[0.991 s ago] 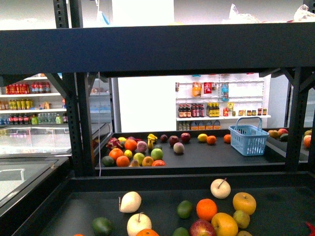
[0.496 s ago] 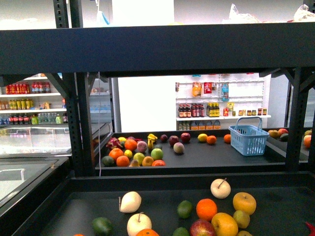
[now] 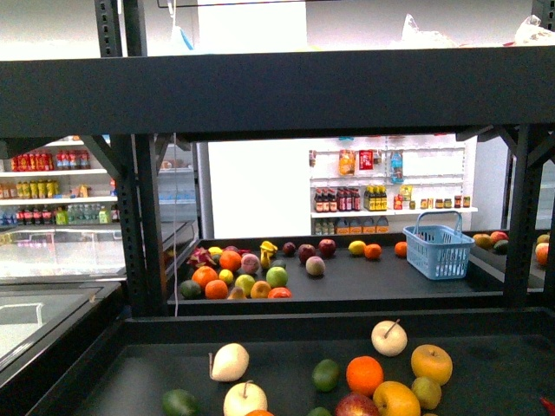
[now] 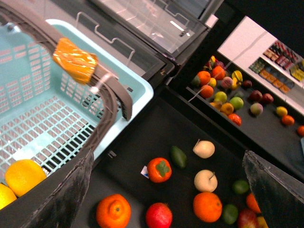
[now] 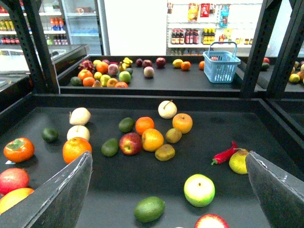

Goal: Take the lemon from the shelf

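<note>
Both grippers (image 5: pixel 166 190) (image 4: pixel 166 190) hang spread and empty above the shelf (image 5: pixel 142 102); the lemon (image 5: pixel 239 161) lies beside a red chili (image 5: pixel 224 153), unpicked

Blue basket (image 3: pixel 439 252), red chili (image 5: pixel 224 153).

Lemon (image 5: pixel 239 161): bright yellow, oval, lying loose on shelf (image 5: pixel 142 100) near deck, right side.

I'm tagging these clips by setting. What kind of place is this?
Likely a small grocery shop or a mock-up: loose fruit on a black shelf, a blue basket, and white shelves of bottles behind.
</note>
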Robot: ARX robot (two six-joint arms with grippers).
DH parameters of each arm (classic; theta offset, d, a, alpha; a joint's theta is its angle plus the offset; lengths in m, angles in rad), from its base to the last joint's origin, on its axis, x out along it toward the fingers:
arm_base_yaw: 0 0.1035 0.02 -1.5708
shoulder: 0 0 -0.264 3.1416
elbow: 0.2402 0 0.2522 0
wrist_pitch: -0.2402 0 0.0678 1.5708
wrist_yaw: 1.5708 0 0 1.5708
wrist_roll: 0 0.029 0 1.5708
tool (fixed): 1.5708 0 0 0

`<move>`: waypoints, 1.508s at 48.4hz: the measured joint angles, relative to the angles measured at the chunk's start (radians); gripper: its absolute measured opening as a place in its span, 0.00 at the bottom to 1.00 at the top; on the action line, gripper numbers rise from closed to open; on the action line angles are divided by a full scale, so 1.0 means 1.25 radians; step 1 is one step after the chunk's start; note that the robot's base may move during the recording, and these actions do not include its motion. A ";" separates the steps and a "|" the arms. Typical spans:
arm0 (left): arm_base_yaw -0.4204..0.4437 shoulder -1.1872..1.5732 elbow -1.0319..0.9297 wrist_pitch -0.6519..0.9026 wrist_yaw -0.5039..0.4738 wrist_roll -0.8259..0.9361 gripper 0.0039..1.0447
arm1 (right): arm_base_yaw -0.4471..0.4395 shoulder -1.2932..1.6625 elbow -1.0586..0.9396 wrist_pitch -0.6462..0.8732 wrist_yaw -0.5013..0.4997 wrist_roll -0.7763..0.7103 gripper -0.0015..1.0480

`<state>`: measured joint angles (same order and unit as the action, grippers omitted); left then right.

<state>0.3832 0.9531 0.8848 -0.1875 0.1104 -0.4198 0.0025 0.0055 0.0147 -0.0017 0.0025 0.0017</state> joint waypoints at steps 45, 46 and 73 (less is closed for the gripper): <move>-0.305 -0.573 -0.664 0.298 -0.088 0.327 0.02 | 0.000 0.000 0.000 0.000 0.000 0.000 0.93; -0.305 -0.581 -0.668 0.295 -0.088 0.327 0.02 | 0.000 0.000 0.000 0.000 0.000 0.000 0.93; -0.305 -0.757 -0.698 0.151 -0.089 0.327 0.13 | 0.000 -0.001 0.000 0.000 -0.002 0.000 0.93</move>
<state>0.0017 0.0063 0.0124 0.0013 -0.0002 -0.0105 0.0021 0.0040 0.0147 -0.0017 -0.0002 0.0017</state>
